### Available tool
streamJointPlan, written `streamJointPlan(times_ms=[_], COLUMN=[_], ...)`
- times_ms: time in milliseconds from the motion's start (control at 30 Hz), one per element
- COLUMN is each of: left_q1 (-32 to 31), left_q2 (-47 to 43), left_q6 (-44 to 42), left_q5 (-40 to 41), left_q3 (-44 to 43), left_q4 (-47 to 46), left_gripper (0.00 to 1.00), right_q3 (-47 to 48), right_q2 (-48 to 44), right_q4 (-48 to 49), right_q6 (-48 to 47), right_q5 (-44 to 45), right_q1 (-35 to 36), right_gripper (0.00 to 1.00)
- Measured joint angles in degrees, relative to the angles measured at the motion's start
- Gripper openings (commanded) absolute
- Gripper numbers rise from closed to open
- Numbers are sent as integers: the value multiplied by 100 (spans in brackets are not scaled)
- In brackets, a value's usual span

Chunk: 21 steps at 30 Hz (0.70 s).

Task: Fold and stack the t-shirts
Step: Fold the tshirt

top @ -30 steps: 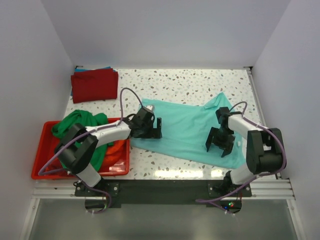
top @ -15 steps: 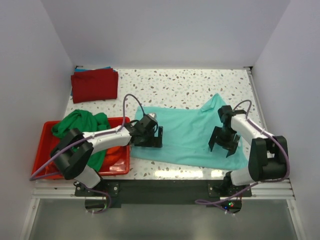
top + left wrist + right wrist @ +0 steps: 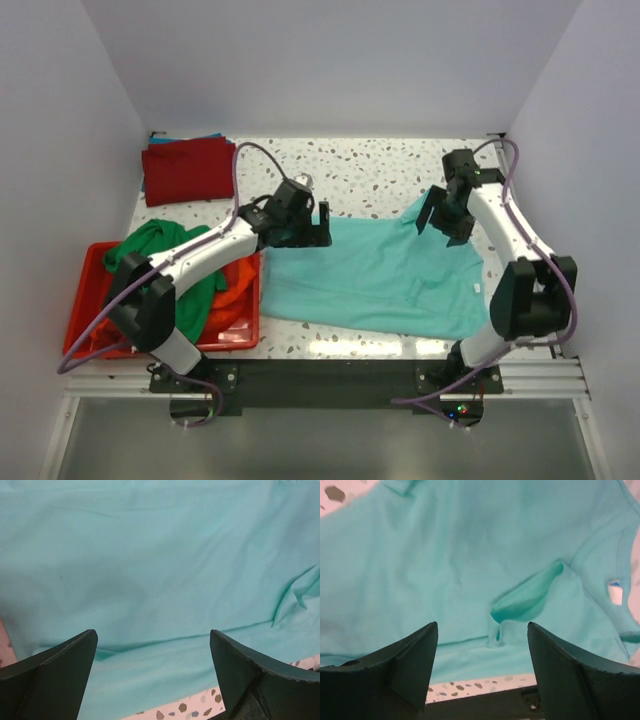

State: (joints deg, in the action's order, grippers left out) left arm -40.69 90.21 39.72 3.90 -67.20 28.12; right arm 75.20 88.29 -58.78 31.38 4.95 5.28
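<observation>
Teal t-shirt [image 3: 370, 280] noted spread out at centre frame in the top view. Left gripper [image 3: 322, 226] is held over its upper-left edge, jaws fully apart, nothing gripped. Right gripper [image 3: 445, 224] is poised over the upper-right corner, jaws parted, empty. Dark red t-shirt [image 3: 188, 170] is seen folded, upper left.

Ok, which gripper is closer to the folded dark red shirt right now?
Left. The left gripper hangs over the teal shirt's left edge, a short way from the dark red shirt; the right gripper is over that shirt's right end, much farther off.
</observation>
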Motion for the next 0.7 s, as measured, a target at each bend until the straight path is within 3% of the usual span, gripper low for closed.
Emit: streamJointPlan(times_ms=[267, 500, 700], left_q1=[1263, 1331, 1403], left_q2=[400, 507, 516], left_q6=[-619, -896, -925], left_q5=[-205, -249, -260], left_q3=[-614, -946, -942], left_q4=[275, 420, 555], left_gripper=[100, 100, 100], right_q3=[1351, 2750, 3316], right_q2=[2033, 3477, 4079], right_q4=[857, 1255, 1276], right_q6=[-105, -155, -210], right_q5=[-321, -448, -227], right_q1=[-289, -380, -378], right_gripper=[72, 69, 69])
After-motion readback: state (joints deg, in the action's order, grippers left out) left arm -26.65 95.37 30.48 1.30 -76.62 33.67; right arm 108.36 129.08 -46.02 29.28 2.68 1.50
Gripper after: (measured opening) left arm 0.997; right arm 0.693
